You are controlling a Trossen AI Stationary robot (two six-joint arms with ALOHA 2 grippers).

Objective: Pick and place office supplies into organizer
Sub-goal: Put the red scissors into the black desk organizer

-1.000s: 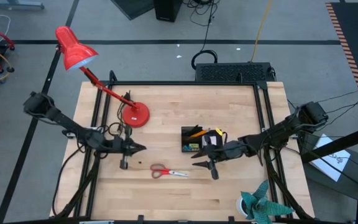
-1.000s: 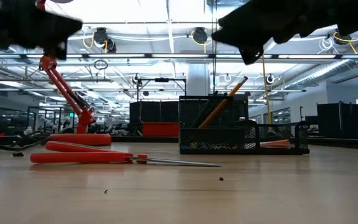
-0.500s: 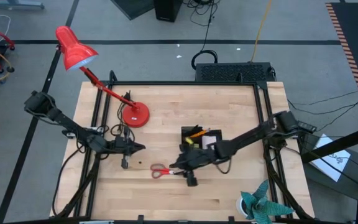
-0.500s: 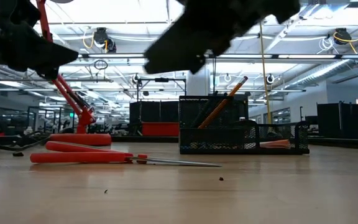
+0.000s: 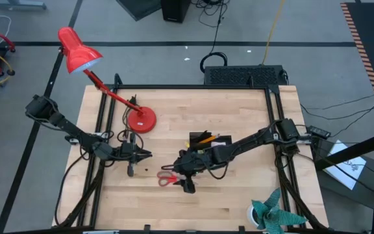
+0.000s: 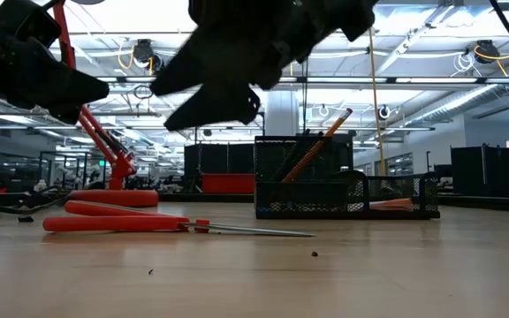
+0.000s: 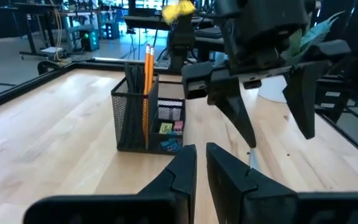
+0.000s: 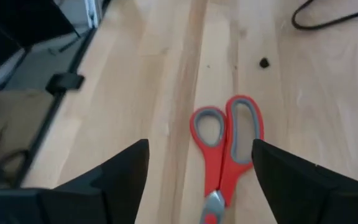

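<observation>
Left tool [image 5: 147, 154] hangs over the counter's [image 5: 239, 104] left half, just in front of the red desk lamp's [image 5: 139, 121] base, and its fingers [image 7: 182, 171] sit nearly pressed together with only a thin slit between them and nothing held. Moving right, the red-handled scissors [image 5: 167, 177] lie flat on the wood, handles toward the left tool, blades toward the organizer. Right over them now is the right tool [image 5: 182, 175], fingers spread wide; in the right wrist view the two dark fingers [image 8: 126, 168] stand either side of the scissor handles [image 8: 229, 134], above them, no contact that can be seen. From the low view the scissors [image 6: 131, 221] rest on the counter while that tool [image 6: 215, 84] hangs above. Further right, the black mesh organizer [image 5: 208, 147] stands near the counter's middle, orange pencils [image 7: 148, 84] upright in its tall compartment, small coloured bits [image 7: 169, 135] in the low one. Far right, near the front edge, sits the teal spiky object [image 5: 271, 213].
</observation>
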